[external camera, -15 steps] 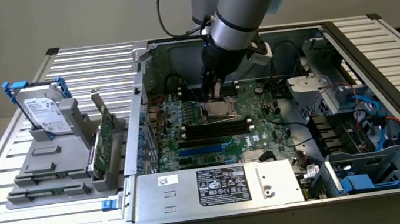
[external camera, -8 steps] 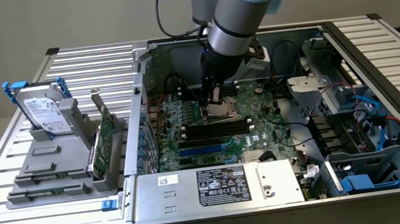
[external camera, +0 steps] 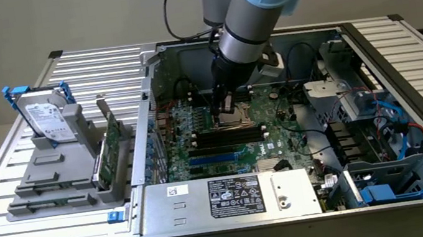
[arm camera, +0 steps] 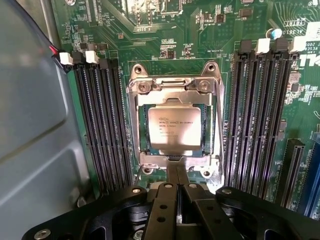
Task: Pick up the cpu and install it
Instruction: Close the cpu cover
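The cpu [arm camera: 176, 128], a small silver-grey square chip with printed text, lies flat inside the silver metal socket frame [arm camera: 134, 125] on the green motherboard [arm camera: 200, 45]. My gripper [arm camera: 176, 169] is shut, its two black fingers pressed together with nothing between them. Their tips stand at the frame's edge, right beside one side of the cpu. In the exterior view the gripper [external camera: 225, 107] reaches down at a slant over the socket [external camera: 238, 116] in the middle of the open computer case [external camera: 145, 122].
Black memory slots [arm camera: 102, 125] [arm camera: 260, 115] flank the socket on both sides. A grey metal wall [arm camera: 30, 125] stands close by. Outside the case, a grey holder [external camera: 57, 179] carries a silver hard drive [external camera: 48, 121] with a blue bracket. A labelled power supply [external camera: 235, 195] fills the case's front.
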Controlling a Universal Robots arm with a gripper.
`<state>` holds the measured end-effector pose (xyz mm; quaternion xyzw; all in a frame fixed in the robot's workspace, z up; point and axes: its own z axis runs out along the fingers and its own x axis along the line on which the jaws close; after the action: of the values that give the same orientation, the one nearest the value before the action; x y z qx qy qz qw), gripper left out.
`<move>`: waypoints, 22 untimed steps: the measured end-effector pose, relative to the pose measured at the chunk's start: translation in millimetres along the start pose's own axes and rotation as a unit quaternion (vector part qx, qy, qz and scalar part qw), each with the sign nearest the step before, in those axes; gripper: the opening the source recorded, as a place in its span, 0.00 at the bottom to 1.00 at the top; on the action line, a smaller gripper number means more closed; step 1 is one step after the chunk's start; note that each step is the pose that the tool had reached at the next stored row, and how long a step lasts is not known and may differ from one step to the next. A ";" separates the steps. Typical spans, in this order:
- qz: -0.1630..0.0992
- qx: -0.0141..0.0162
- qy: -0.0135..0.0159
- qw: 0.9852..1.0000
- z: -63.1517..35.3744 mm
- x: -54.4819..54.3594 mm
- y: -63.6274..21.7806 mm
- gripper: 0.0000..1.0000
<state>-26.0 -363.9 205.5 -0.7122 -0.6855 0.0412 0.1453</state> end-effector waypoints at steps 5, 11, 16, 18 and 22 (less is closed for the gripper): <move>0.000 -0.003 0.000 1.000 4.6 -0.7 0.7 0.11; -0.001 -0.006 0.000 1.000 9.3 -1.6 1.5 0.11; -0.001 -0.007 0.001 1.000 9.0 -1.4 0.0 0.11; -0.001 -0.007 0.001 1.000 4.6 -1.0 -2.3 0.11; -0.001 -0.007 0.002 1.000 -0.1 -0.6 -6.7 0.11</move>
<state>-32.5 -364.3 207.3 -0.7123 -0.6866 0.0351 0.1414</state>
